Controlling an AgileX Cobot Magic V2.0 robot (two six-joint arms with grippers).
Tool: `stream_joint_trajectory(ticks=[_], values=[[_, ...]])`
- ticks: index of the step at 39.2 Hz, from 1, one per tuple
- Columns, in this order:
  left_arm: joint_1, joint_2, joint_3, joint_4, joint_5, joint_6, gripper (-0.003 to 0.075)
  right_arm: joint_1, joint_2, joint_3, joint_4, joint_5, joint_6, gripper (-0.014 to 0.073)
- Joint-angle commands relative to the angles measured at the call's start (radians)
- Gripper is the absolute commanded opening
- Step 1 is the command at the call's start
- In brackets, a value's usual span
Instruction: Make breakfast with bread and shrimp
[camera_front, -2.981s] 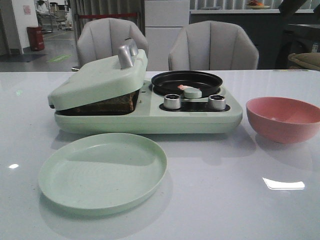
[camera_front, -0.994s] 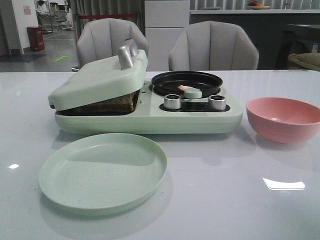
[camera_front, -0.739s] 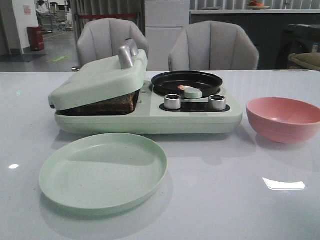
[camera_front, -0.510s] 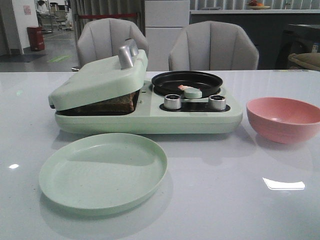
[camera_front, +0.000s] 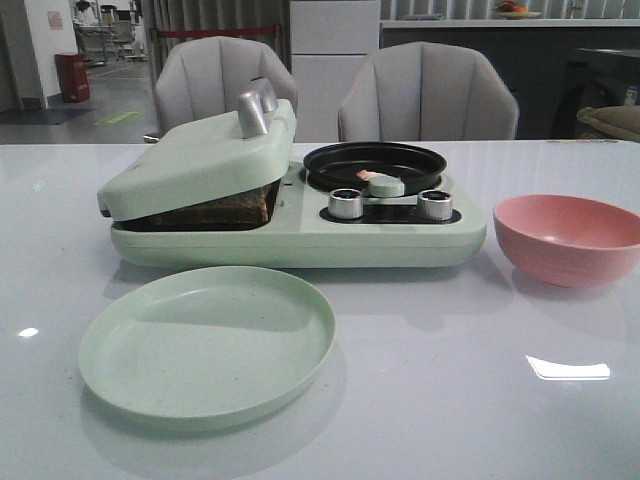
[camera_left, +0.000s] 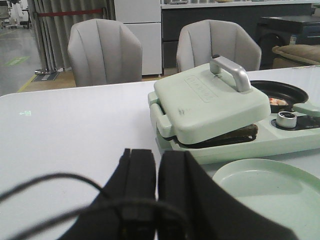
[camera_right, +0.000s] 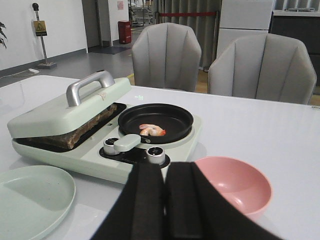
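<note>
Table (camera_front: 480, 420): white and glossy; carries everything listed; two grey chairs (camera_front: 425, 92) stand at its far edge.
Breakfast maker (camera_front: 300, 240): pale green, centre of table; hinged press lid (camera_front: 195, 160) on the left, tilted, resting on what lies under it.
Plate (camera_front: 205, 345): pale green, round, just near of the maker, left of centre.
Bowl (camera_front: 570, 238): pink, right of the maker, apart from it.
Frying pan (camera_right: 155, 120): black, seated in the maker's right half, behind two metal knobs (camera_front: 345, 203).
Bread (camera_front: 225, 208): clamped under the lid; only a dark brown edge shows, slice count not discernible.
Shrimp (camera_right: 151, 130): lying in the pan; plain in the right wrist view, a mere pink speck in the front view, partly behind the pan's green handle (camera_front: 385, 186).
Left gripper (camera_left: 156, 175): fingers pressed together, holding nothing; seen only in its wrist view.
Right gripper (camera_right: 165, 192): fingers together, empty; likewise absent from the front view.
</note>
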Motion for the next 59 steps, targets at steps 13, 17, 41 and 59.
stream_joint_trajectory(ticks=[13,17,41,59], values=[[0.083,-0.001,0.073,0.043,-0.301,-0.106,0.0114,-0.001,0.007,-0.028,-0.003,-0.079,-0.008,0.0146],[0.097,-0.001,0.103,0.061,-0.345,-0.118,0.0114,-0.001,0.007,-0.028,-0.003,-0.079,-0.008,0.0146],[0.108,-0.017,0.134,0.092,-0.371,-0.155,0.0114,-0.001,0.007,-0.028,-0.003,-0.079,-0.008,0.0146],[0.109,-0.015,0.134,0.102,-0.371,-0.194,0.0114,-0.001,0.007,-0.028,-0.003,-0.079,-0.008,0.0146]])
